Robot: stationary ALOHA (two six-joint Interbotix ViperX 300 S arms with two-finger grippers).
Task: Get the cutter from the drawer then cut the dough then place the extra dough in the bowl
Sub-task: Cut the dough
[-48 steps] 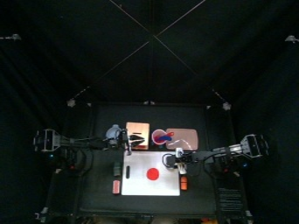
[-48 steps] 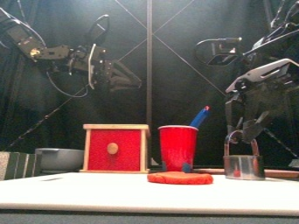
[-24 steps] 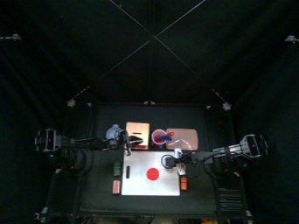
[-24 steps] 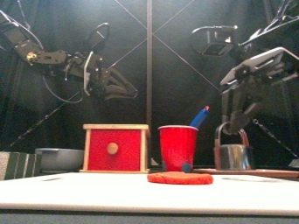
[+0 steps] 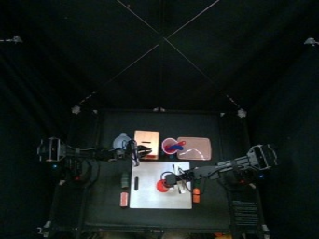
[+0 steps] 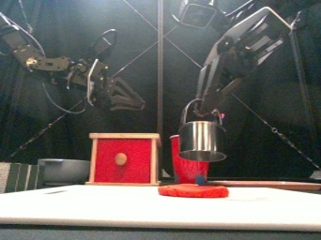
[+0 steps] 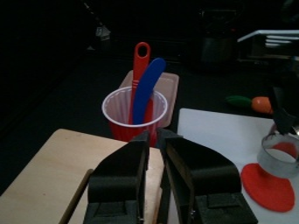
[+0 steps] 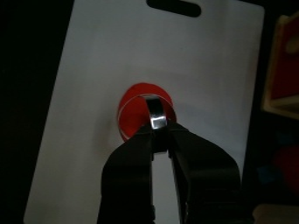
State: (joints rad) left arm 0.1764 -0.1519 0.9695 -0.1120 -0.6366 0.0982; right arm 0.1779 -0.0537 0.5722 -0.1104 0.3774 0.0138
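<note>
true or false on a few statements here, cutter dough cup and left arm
1. The right gripper holds the cutter in the air above the dough. True.
2. The dough lies in the bowl. False: it lies on the white board.
3. The red cup holds a blue knife and a red knife. True.
4. The left gripper grips the wooden box. False: it hangs above the box, holding nothing.
</note>
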